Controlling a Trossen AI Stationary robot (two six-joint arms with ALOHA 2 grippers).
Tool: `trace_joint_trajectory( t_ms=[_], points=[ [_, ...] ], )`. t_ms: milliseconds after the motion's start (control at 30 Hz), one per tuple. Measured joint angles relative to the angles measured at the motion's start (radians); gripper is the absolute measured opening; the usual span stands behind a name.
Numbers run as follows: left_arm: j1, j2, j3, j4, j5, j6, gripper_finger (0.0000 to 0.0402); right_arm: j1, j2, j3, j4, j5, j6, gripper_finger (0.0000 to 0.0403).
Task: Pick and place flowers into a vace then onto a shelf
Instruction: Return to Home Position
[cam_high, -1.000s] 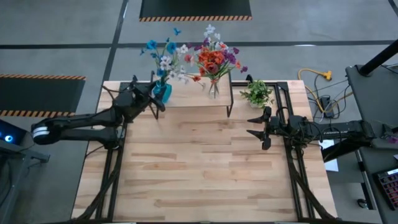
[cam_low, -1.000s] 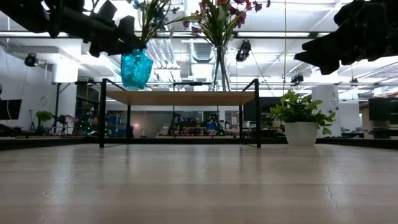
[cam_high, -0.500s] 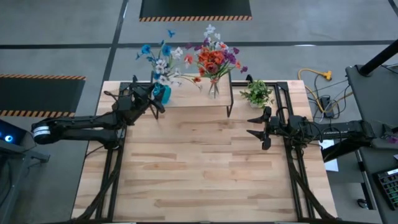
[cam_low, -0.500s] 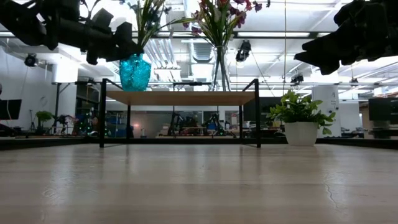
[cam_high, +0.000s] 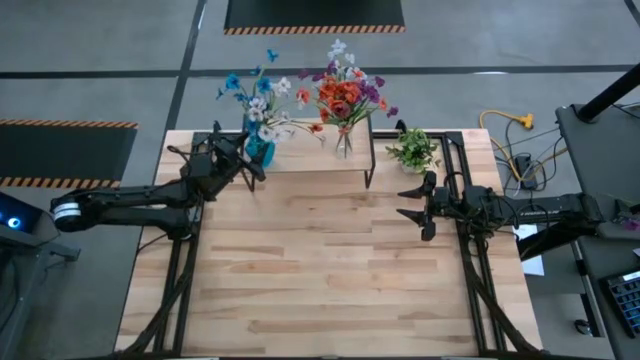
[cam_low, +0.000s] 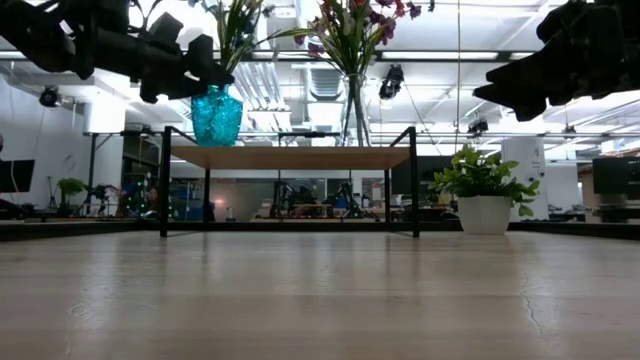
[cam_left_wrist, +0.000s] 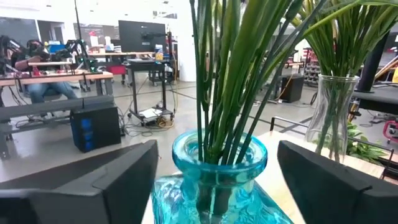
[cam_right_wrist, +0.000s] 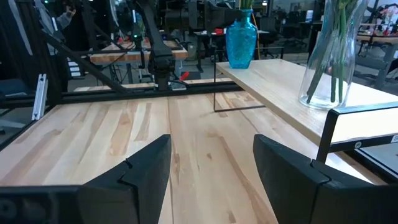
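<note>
A blue glass vase (cam_high: 260, 150) holding the blue and white flowers (cam_high: 258, 95) stands on its base on the left end of the shelf (cam_high: 310, 160). My left gripper (cam_high: 248, 153) is open at the shelf's left end. In the left wrist view its two fingers stand on either side of the vase's neck (cam_left_wrist: 217, 155), a gap showing on each side. A clear glass vase (cam_high: 343, 140) with red and purple flowers (cam_high: 345, 95) stands farther right on the shelf. My right gripper (cam_high: 403, 202) hangs open and empty over the table's right part, pointing toward the table's left.
A leafy plant in a white pot (cam_high: 413, 150) stands on the table just right of the shelf. Black frame rails (cam_high: 470, 250) run along both table sides. The wide plank tabletop (cam_high: 320, 270) lies in front of the shelf.
My left gripper has gone down with the blue vase. The vase was tilted and just above the shelf top; it now stands upright on the shelf's left end. Its flowers have swung a little toward the table's left.
</note>
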Motion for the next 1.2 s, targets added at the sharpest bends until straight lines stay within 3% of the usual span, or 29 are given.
trace_joint_trajectory(
  t_ms=[200,400,633,900,1033,1200],
  points=[
    [-0.001,-0.014,0.027,-0.004,0.023,0.066,0.035,0.0,0.0,0.0,0.0,0.0,0.001,0.0219],
    [-0.001,-0.08,0.041,-0.014,0.057,0.102,0.0353,0.0,0.0,0.0,-0.01,0.0,0.005,0.0219],
    [-0.038,-0.209,0.041,-0.157,0.133,0.079,0.0353,0.0,0.0,0.0,-0.013,0.0,0.005,0.0219],
    [-0.204,-0.376,0.04,-0.34,0.228,0.053,0.0352,0.0,0.0,0.0,-0.014,0.0,0.005,0.0219],
    [-0.305,-0.37,0.002,-0.349,0.336,0.01,0.0352,0.0,0.0,0.0,-0.013,0.0,0.004,0.0219],
    [-0.42,-0.34,-0.066,-0.316,0.34,0.027,0.0352,0.0,0.0,0.0,-0.011,0.0,0.005,0.0219]
  ],
)
